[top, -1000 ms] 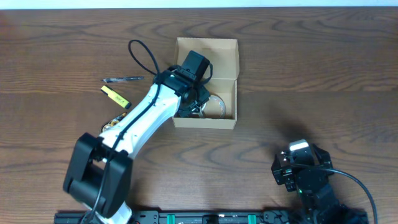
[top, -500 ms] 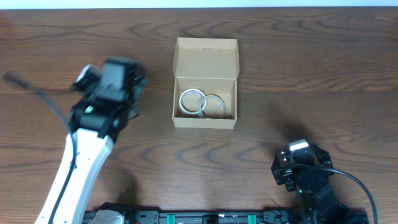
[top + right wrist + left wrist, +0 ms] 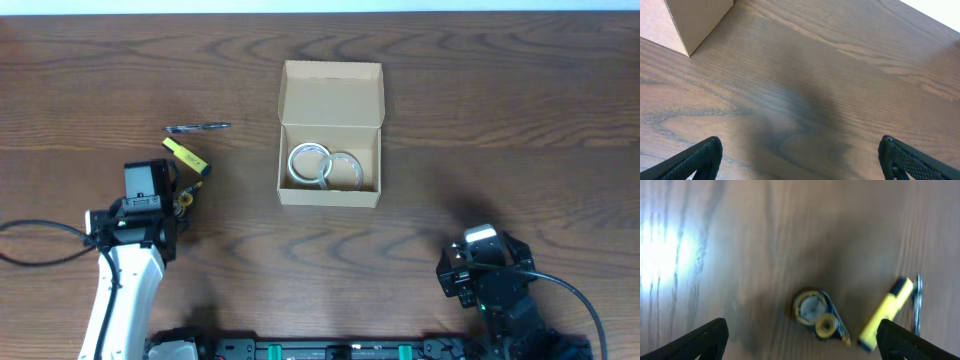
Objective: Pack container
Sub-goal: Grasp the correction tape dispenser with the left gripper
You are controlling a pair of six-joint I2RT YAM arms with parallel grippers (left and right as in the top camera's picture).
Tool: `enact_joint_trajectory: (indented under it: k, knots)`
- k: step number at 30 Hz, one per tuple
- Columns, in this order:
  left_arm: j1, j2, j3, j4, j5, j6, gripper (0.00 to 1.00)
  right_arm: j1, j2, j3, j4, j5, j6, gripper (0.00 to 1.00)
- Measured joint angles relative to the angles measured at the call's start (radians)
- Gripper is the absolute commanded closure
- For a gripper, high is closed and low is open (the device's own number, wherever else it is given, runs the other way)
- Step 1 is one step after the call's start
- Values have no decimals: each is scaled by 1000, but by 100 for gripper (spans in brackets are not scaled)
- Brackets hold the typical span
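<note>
Left gripper [image 3: 805,339]: we see 2 dark fingertips spread wide with nothing between them, over a blurred, teardrop-shaped blue-and-yellow dispenser [image 3: 817,316]. Near it lie a yellow marker [image 3: 886,314] and a thin pen [image 3: 917,302]. Right gripper [image 3: 802,157]: the jaws are likewise apart and empty above the grained wooden table [image 3: 840,75]. The container [image 3: 332,92], a tan cardboard box, sits mid-table, well apart from both grippers. Its flap is open and 2 ring-shaped tape rolls [image 3: 308,163] lie inside.

The plain tan cardboard container [image 3: 330,197] stands upright, its hinged flap lid folded open rearward.
</note>
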Motion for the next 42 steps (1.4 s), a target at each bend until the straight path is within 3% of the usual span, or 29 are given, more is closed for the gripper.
enact_joint_trajectory:
  k: [6, 15, 28, 42]
  knots:
    - [0, 98, 0, 103, -32, -150, 5, 0, 0, 0, 0, 0, 0, 1]
    - [0, 274, 0, 248, -48, -283, 4, 0, 0, 0, 0, 0, 0, 1]
    - [0, 443, 220, 190, 51, -332, 4, 0, 0, 0, 0, 0, 0, 1]
    - [0, 493, 239, 105, 239, -437, 5, 0, 0, 0, 0, 0, 0, 1]
